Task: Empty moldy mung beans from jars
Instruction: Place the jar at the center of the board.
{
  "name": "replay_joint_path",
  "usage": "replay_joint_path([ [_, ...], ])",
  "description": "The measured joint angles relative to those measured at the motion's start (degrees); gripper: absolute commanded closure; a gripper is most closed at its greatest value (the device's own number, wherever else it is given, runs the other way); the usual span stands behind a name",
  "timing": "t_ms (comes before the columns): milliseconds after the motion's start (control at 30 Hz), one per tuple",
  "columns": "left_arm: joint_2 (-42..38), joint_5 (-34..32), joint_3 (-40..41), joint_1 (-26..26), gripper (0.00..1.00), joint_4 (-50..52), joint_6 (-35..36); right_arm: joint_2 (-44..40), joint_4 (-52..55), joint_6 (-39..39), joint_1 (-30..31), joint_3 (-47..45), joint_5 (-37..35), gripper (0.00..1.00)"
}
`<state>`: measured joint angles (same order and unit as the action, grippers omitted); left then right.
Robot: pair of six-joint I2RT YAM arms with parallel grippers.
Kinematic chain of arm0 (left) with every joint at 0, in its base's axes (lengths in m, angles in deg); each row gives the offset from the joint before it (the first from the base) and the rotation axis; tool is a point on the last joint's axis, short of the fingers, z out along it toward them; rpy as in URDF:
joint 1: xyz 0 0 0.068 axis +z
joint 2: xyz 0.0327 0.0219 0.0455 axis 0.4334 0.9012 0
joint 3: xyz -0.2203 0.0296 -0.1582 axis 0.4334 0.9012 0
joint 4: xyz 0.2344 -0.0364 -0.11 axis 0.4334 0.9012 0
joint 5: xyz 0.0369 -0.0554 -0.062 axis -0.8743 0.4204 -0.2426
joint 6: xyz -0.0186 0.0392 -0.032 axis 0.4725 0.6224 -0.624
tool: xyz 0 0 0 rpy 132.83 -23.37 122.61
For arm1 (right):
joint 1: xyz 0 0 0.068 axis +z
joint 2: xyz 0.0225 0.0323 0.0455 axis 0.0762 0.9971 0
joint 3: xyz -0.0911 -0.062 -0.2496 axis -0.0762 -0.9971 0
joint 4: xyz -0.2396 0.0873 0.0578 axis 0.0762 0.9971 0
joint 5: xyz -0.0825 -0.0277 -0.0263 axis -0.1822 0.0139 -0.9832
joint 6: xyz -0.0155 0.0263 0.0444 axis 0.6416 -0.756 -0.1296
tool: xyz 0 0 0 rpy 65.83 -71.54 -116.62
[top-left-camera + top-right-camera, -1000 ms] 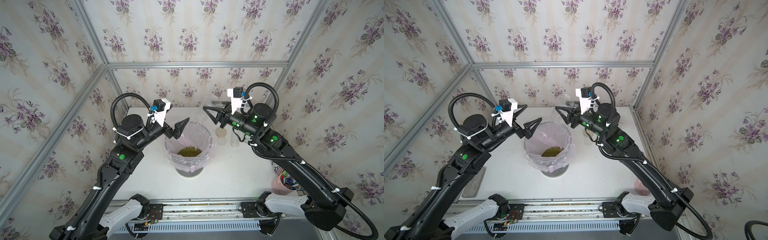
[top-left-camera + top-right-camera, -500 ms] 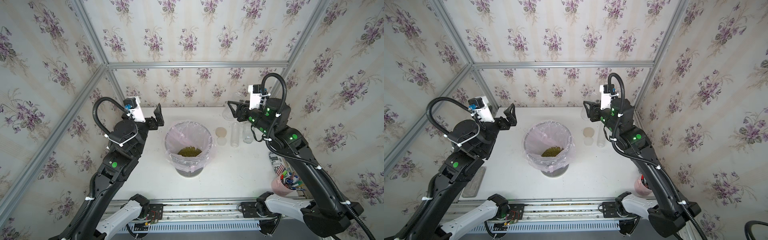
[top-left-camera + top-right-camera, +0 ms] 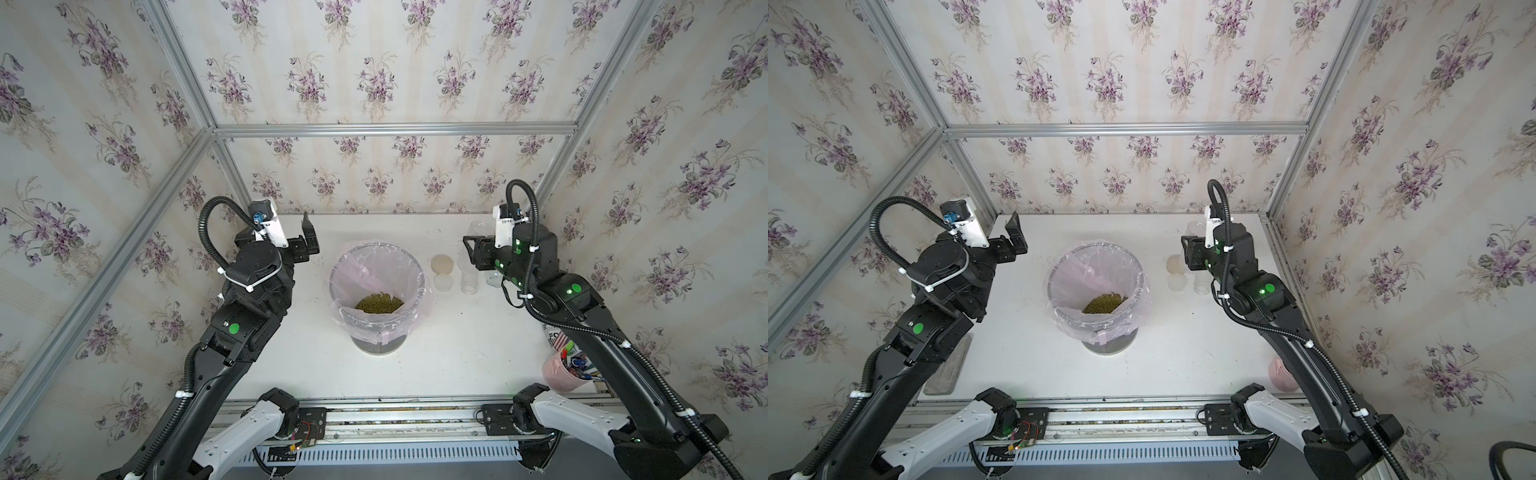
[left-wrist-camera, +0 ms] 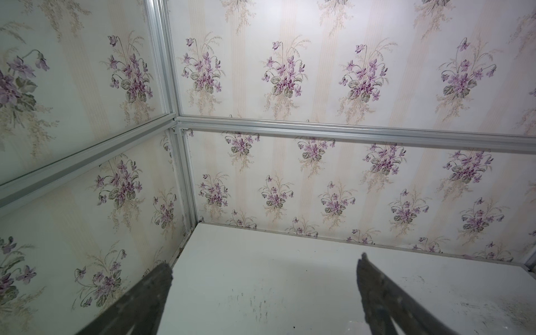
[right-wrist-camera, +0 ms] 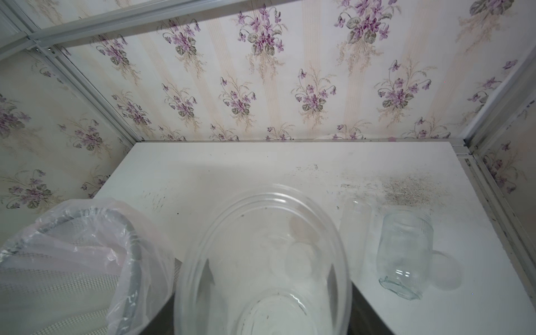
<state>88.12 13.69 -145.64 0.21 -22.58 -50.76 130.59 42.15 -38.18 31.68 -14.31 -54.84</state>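
Observation:
The mung beans (image 3: 379, 303) lie as a yellowish-green heap inside the pink-lined bin (image 3: 409, 266), seen in both top views (image 3: 1104, 303). My right gripper (image 5: 269, 275) is shut on a wide clear jar (image 5: 261, 232) that looks empty, held right of the bin (image 3: 478, 229). Two more jars stand on the table beside it, a narrow one (image 5: 356, 229) and a glass one (image 5: 404, 252). A tan lid (image 3: 441, 264) and a whitish lid (image 3: 442, 283) lie loose near the bin. My left gripper (image 4: 262, 290) hangs open and empty over the table's back left corner (image 3: 309, 232).
A pink cup of pens (image 3: 565, 374) and a printed can (image 3: 555, 336) stand at the front right, under my right arm. A grey pad (image 3: 946, 365) lies at the front left. Gritty dust (image 5: 412, 190) marks the back right of the table.
Both arms have drawn back from over the bin. The left gripper went to the back left, the right gripper moved right with the jar still in it.

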Motion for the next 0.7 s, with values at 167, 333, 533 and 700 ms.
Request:
replay_joint_path([
  [167, 0.15, -0.90, 0.68, 0.26, 0.00, 0.00, 0.11, -5.73, -6.88, -0.42, 0.00, -10.78, -3.15, 0.56],
  [333, 0.68, -1.18, 1.05, 0.37, 0.00, 0.00, 0.04, -6.27, -12.57, -0.83, 0.00, -16.57, -4.96, 0.56],
  [533, 1.40, -1.25, 1.33, 0.48, 0.00, 0.02, -0.04, 1.09, -11.69, -1.31, 0.00, -14.36, -5.31, 0.57],
  [700, 1.77, -1.36, 1.64, 0.74, 0.00, -0.07, -0.11, 6.38, -6.23, -2.51, -0.09, -10.43, -2.84, 0.57],
])
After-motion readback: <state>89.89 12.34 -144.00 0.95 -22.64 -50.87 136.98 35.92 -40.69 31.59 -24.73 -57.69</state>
